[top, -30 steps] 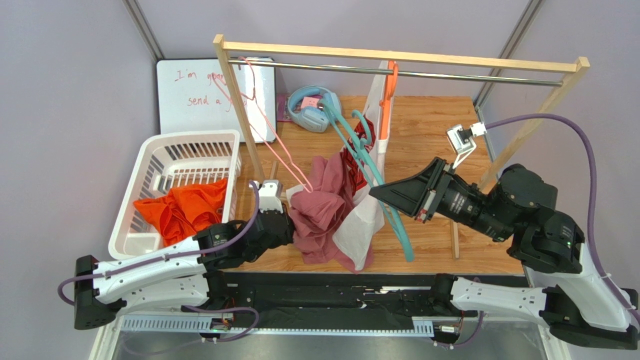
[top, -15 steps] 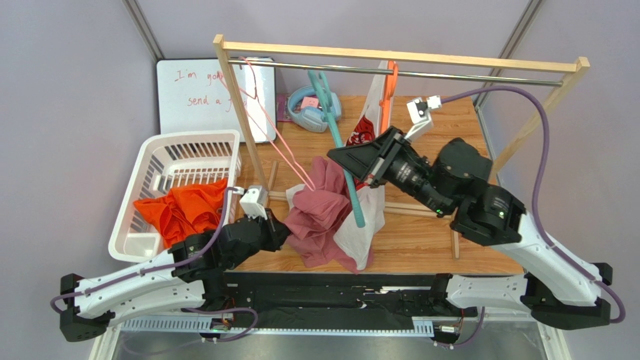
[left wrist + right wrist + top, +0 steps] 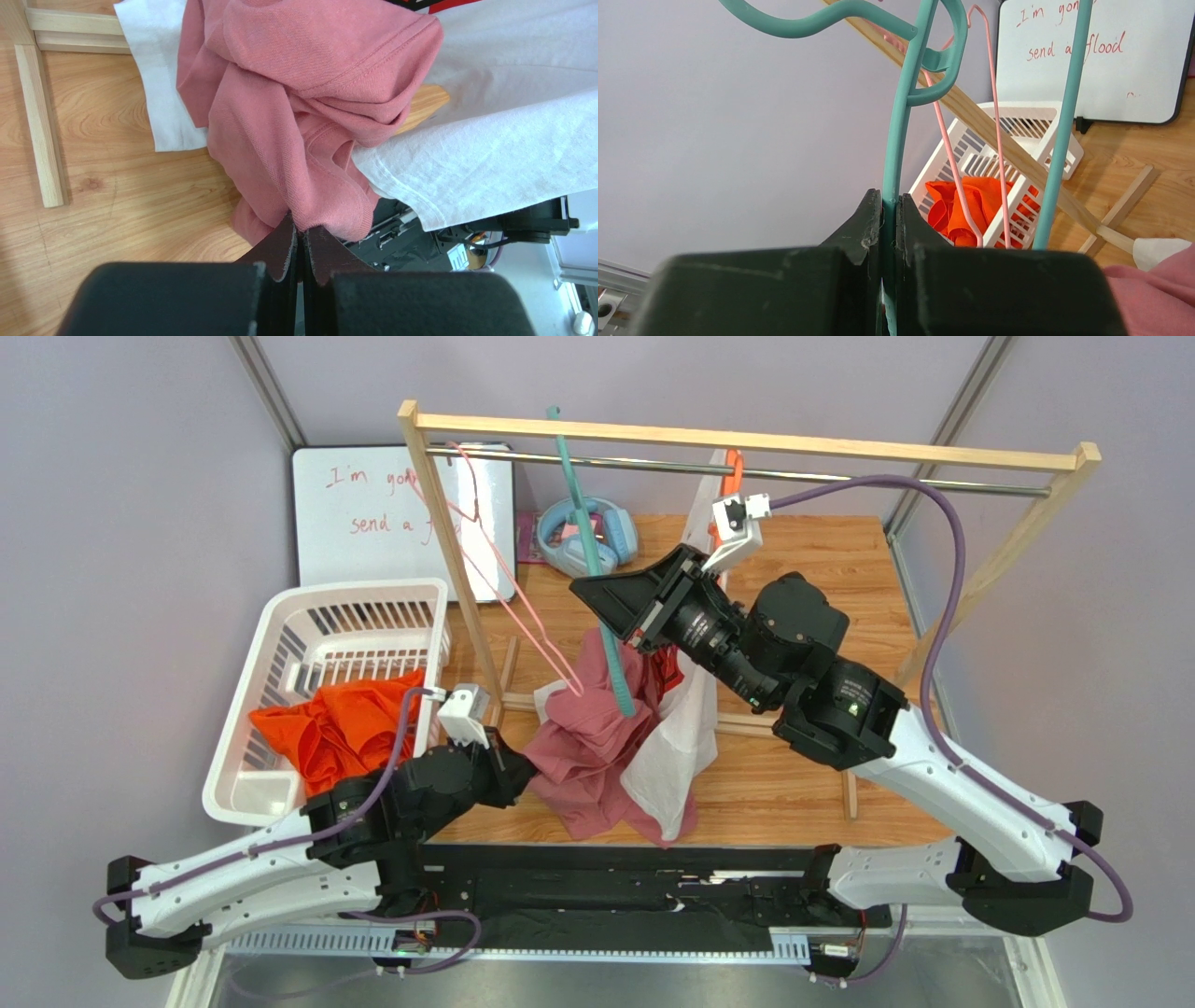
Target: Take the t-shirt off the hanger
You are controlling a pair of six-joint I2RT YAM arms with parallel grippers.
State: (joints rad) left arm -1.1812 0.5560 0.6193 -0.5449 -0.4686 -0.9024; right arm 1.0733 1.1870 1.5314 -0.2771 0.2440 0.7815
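near rail [image 3: 842, 476], right arm [image 3: 842, 711] outstretched, holding hanger [image 3: 598, 577]

The left arm [image 3: 267, 847] is lying low and sharply folded, its left gripper [image 3: 298, 241] pinching fully closed. The right arm [image 3: 898, 756] is arching high, its right gripper [image 3: 889, 204] clamping tight and pointing leftward.

Bright, even and diffuse in all three views, lit from overhead. Only soft, faint shadows beneath the pink t-shirt [image 3: 589, 742] on the wooden table [image 3: 765, 791]. Sharp across the top view, with a slight wide-angle lean at the corners (wall struts splaying outward). In the left wrist view, crisp cloth weave but a dark, murky left gripper [image 3: 302, 236] close to the lens. In the right wrist view, teal hanger [image 3: 903, 105] sharp, whiteboard [image 3: 1130, 63] slightly washed out, right gripper [image 3: 889, 204] underexposed.
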